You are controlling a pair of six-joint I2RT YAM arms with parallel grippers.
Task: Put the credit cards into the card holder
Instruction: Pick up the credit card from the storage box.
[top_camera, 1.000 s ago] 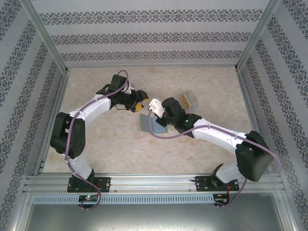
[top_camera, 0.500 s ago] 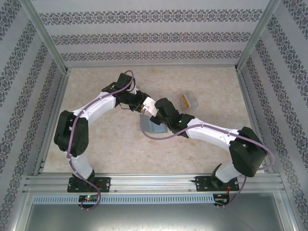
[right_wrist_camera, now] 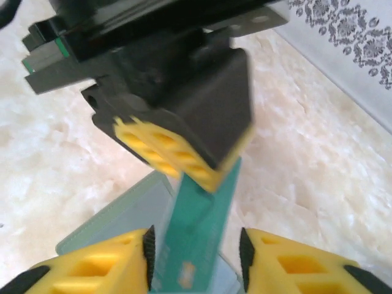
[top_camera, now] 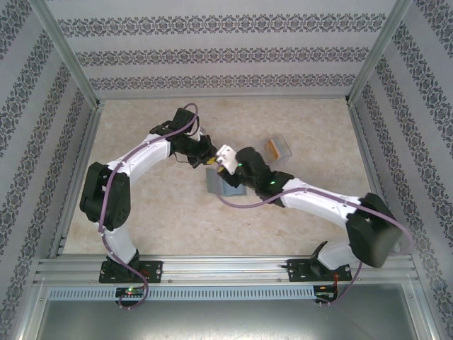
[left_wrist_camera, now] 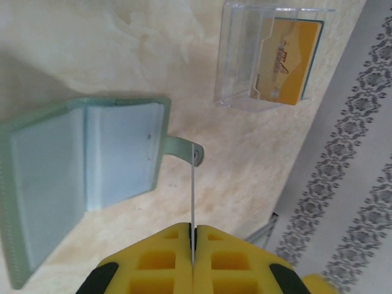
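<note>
Left wrist: clear case (left_wrist_camera: 236, 67) holds orange card (left_wrist_camera: 293, 58); left gripper (left_wrist_camera: 193, 231) pinches teal card (right_wrist_camera: 197, 257); right gripper (right_wrist_camera: 196, 242) gaping.

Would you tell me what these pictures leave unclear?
- Teal card: edge-on in the left wrist view; blurred in the right wrist view, its top hidden by the left jaws.
- Card holder: largely under the right arm in the top view.
- Orange card: lettering too small, left wrist view.

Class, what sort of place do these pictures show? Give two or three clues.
Probably a robot test cell, not a home: a left arm and right arm bolted to a metal rail, a marble-look table boxed in by patterned panels, and props on it, a wallet and a clear case.
</note>
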